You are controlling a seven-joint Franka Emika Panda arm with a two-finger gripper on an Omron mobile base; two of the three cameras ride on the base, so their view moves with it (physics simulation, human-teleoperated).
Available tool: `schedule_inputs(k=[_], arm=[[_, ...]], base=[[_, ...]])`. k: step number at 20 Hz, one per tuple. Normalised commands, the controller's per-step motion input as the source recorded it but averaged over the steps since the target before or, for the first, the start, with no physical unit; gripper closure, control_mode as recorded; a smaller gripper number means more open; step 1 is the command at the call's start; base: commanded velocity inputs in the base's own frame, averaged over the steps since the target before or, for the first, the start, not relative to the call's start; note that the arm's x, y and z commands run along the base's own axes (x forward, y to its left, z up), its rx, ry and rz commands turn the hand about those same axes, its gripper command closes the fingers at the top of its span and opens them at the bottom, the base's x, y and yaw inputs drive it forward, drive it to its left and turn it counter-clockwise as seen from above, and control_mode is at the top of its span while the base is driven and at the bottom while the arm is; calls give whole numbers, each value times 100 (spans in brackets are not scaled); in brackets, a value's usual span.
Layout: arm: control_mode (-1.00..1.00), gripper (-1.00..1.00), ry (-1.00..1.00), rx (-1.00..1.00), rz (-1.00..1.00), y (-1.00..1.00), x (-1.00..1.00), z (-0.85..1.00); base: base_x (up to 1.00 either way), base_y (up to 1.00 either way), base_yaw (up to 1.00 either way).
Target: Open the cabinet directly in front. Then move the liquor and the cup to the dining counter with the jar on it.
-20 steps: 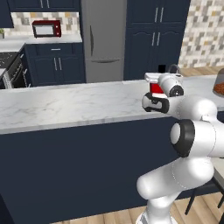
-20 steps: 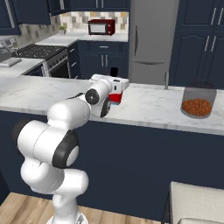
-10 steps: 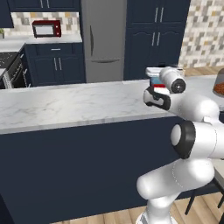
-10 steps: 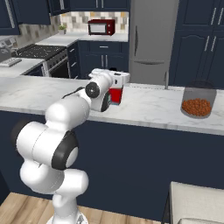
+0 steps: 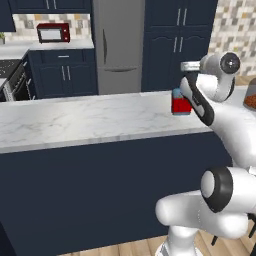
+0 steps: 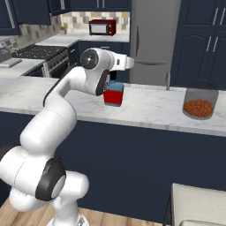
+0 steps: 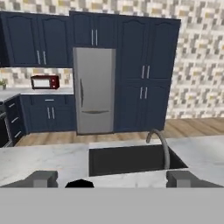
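The liquor (image 5: pixel 181 102), a squat red and light blue bottle, stands upright on the dining counter (image 5: pixel 85 120), free of any grip. The bottle (image 6: pixel 114 93) sits left of the jar (image 6: pixel 199 101), a rounded vessel with reddish-brown contents on the same marble top. My gripper (image 5: pixel 189 66) hovers just above the bottle, open, fingers spread wide with nothing between them. In the hand view the fingertips (image 7: pixel 41 178) stand far apart and the bottle's black cap (image 7: pixel 78 183) peeks up below my gripper (image 7: pixel 111 179). The cup is out of view.
A dark sink (image 7: pixel 131 159) with a curved faucet (image 7: pixel 159 144) lies in the counter beyond the bottle. Behind stand a steel fridge (image 5: pixel 120 45), a red microwave (image 5: pixel 52 32) and a stove (image 6: pixel 39 53). A pale chair seat (image 6: pixel 198 203) sits low right.
The jaws have opened and let go of the liquor, which now stands on the marble top. The hand has risen above the bottle.
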Motion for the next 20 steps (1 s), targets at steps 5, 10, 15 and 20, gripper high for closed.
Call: schedule_inputs(k=[5,10,15,20], arm=[[-100,-100,52,0,0,-3,-100,41],[-100,-100,16,-7,1,18,-100,-72],[-100,-100,-17,-10,11,51,-100,-98],[-100,-100,-71,-12,3,15,-100,-28]], base=[[0,0,0],[0,0,0],[0,0,0],[0,0,0]])
